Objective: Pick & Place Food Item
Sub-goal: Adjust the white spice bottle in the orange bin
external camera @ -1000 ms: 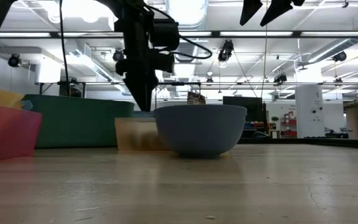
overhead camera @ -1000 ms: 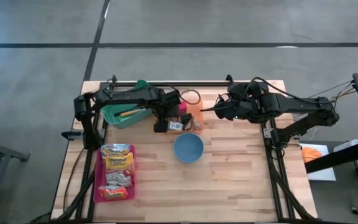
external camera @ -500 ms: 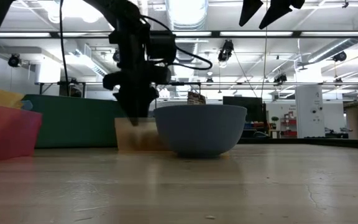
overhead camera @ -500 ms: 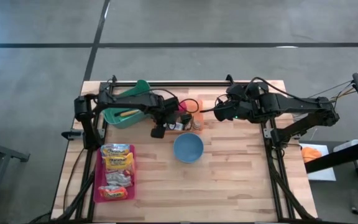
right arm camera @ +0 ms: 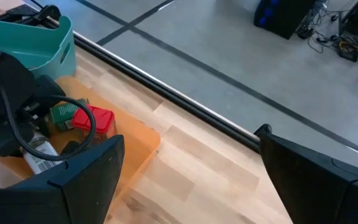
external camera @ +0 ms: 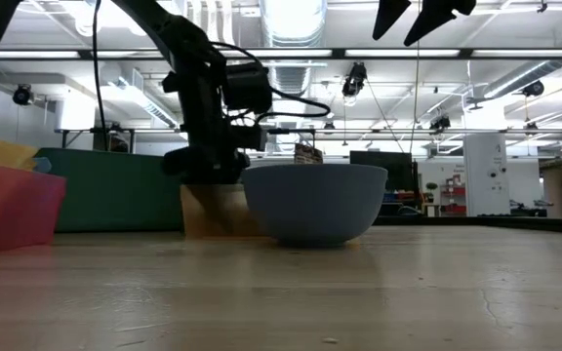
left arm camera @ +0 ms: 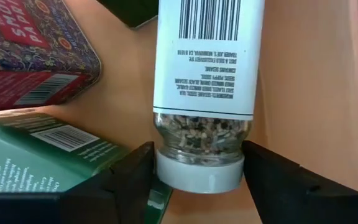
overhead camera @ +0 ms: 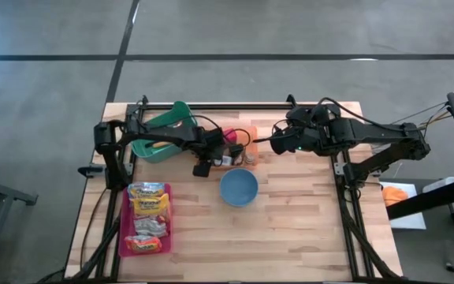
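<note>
Here left gripper [left arm camera: 197, 177] fingers bracket white cap of seasoning jar [left arm camera: 205, 93], one each side, not yet closed on it. Jar lies in orange bin [overhead camera: 247, 144] beside red tin [left arm camera: 30, 56] and green box [left arm camera: 36, 162]. Blue bowl [overhead camera: 239, 188] near, likely drop spot. Right gripper [right arm camera: 188, 180] waits raised, jaws wide, empty.

Left arm lowered into the orange tray

The left gripper [left arm camera: 197, 177] is brought down from above the orange tray [overhead camera: 250, 140] and tilted over, and its fingers [left arm camera: 129, 174] are now set on either side of the cap of the spice jar [left arm camera: 207, 93] lying there.
</note>
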{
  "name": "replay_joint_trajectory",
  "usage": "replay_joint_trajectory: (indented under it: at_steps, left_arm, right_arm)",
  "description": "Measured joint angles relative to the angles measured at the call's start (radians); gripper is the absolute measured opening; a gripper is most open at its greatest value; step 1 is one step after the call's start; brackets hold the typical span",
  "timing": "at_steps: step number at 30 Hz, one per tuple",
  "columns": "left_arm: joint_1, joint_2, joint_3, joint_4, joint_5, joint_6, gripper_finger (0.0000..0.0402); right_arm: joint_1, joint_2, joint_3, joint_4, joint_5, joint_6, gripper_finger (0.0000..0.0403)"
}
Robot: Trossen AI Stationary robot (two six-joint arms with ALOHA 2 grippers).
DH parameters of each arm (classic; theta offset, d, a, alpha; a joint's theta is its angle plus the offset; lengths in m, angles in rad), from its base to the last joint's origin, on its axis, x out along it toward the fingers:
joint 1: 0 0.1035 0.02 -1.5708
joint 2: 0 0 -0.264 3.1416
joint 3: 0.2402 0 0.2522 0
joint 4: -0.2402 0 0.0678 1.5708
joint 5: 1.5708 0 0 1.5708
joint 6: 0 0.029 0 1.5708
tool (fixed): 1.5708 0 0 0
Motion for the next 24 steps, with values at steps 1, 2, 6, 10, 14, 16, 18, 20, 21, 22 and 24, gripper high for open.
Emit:
replay_joint_trajectory:
  at_steps: [1,2,6,10,14,16,18,20,21,22,24]
  left_arm:
    - [-0.001,0.000,-0.004,0.004,-0.002,0.000,0.0233]
    - [-0.002,0.000,-0.007,0.006,-0.003,0.000,0.0221]
    - [-0.002,-0.002,-0.003,-0.003,-0.003,0.000,0.0175]
    - [-0.002,0.000,0.012,-0.018,-0.002,-0.010,0.0175]
    - [-0.002,0.000,0.036,-0.062,-0.001,-0.016,0.0175]
    - [0.000,0.000,0.059,-0.114,0.001,-0.021,0.0175]
    - [0.000,0.000,0.089,-0.179,0.001,-0.032,0.0175]
    - [0.000,0.000,0.123,-0.236,0.002,-0.040,0.0175]
    - [0.000,0.000,0.142,-0.261,0.005,-0.043,0.0175]
    - [0.000,0.000,0.161,-0.286,0.009,-0.046,0.0175]
    - [0.000,0.000,0.202,-0.330,0.023,-0.054,0.0175]
  right_arm:
    - [0.000,0.000,0.000,0.001,0.000,-0.003,0.0370]
    - [0.000,0.000,0.000,0.001,-0.002,-0.004,0.0370]
    - [0.000,0.000,0.000,0.002,-0.035,-0.017,0.0370]
    - [0.000,0.000,0.000,0.023,-0.069,-0.074,0.0370]
    - [0.000,0.000,0.000,0.054,-0.133,-0.174,0.0370]
    - [-0.001,0.000,0.000,0.079,-0.182,-0.252,0.0370]
    - [-0.001,0.005,0.000,0.111,-0.234,-0.342,0.0370]
    - [-0.001,0.012,0.000,0.137,-0.300,-0.431,0.0370]
    - [-0.001,0.017,0.000,0.154,-0.329,-0.473,0.0370]
    - [-0.001,0.021,0.000,0.168,-0.355,-0.508,0.0370]
    - [-0.001,0.037,0.000,0.189,-0.399,-0.569,0.0370]
